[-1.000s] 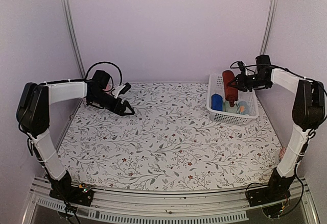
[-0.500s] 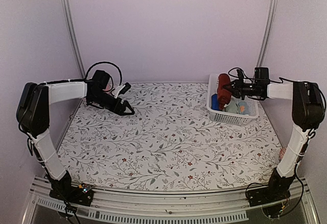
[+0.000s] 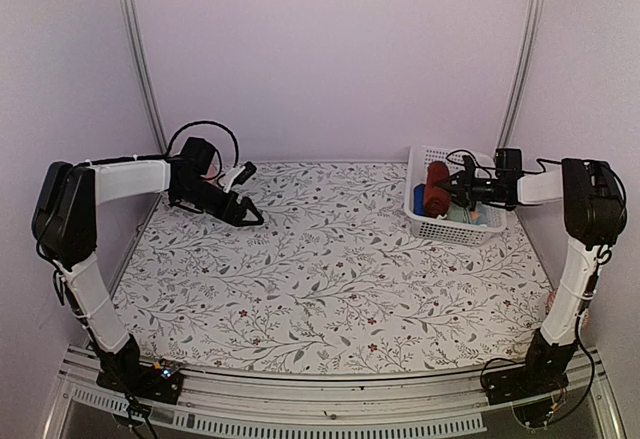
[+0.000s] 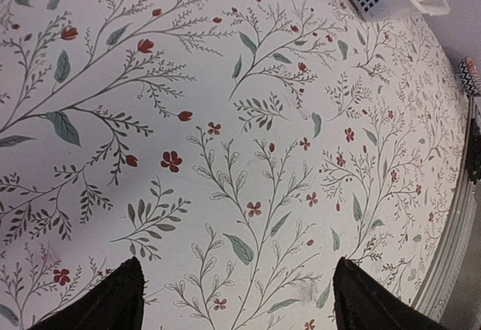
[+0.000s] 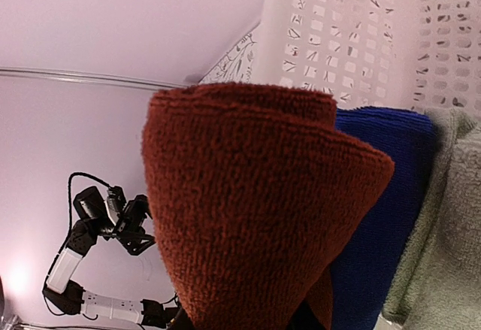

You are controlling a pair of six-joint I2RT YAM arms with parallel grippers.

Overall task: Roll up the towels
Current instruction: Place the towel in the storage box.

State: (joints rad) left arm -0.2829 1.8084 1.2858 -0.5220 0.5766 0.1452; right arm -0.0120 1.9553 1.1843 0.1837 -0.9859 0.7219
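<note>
Right gripper (image 3: 452, 187) clamps a rolled maroon towel (image 3: 435, 187) inside the white basket (image 3: 450, 229) at the upper right of the top view. The roll stands against a blue towel (image 5: 376, 217) and a pale green towel (image 5: 451, 217). At upper left, the left gripper (image 3: 252, 217) hangs above the floral table cover (image 3: 330, 279), fingers (image 4: 113, 304) spread wide and empty.

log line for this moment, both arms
left gripper open over floral table cover | right gripper shut on rolled maroon towel in white basket | blue towel roll beside it
</note>
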